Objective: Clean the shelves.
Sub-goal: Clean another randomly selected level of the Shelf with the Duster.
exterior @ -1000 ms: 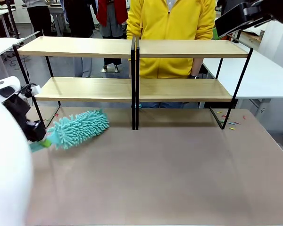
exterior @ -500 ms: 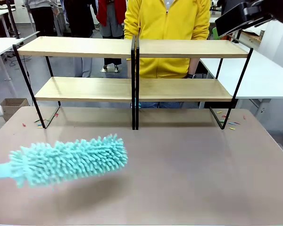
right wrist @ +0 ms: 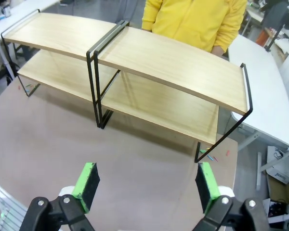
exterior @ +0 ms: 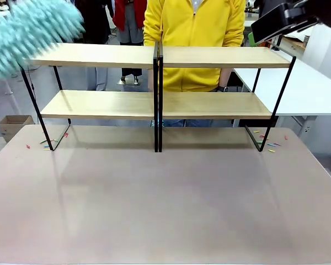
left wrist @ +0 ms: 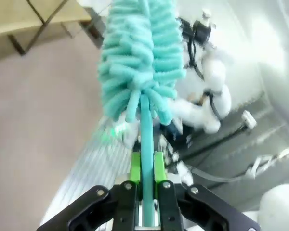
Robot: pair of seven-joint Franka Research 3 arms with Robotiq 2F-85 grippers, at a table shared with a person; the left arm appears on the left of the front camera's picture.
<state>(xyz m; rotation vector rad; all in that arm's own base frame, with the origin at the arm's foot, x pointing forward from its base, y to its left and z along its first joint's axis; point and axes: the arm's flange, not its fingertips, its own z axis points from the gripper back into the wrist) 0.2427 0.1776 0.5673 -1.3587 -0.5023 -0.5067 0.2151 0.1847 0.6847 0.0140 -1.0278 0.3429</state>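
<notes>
left gripper [left wrist: 145, 166]: green pads clamped on the duster [left wrist: 139, 57] by its thin teal handle.
duster head: fluffy, teal, straight ahead of the pads; in the front view blurred, over the top board's left end; contact cannot be told.
right gripper [right wrist: 147, 185]: pads wide apart, above the table [right wrist: 86, 139].
shelves [right wrist: 173, 62]: ahead of and below the right gripper, on the table's far part.
person [right wrist: 197, 19]: yellow jacket, just behind the shelves.

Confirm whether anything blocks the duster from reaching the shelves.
Nothing visible does. The left gripper, shut on the duster, holds it up by the left end of the top tier of the shelves. All four boards look bare; the person stands behind them, at the far side.
</notes>
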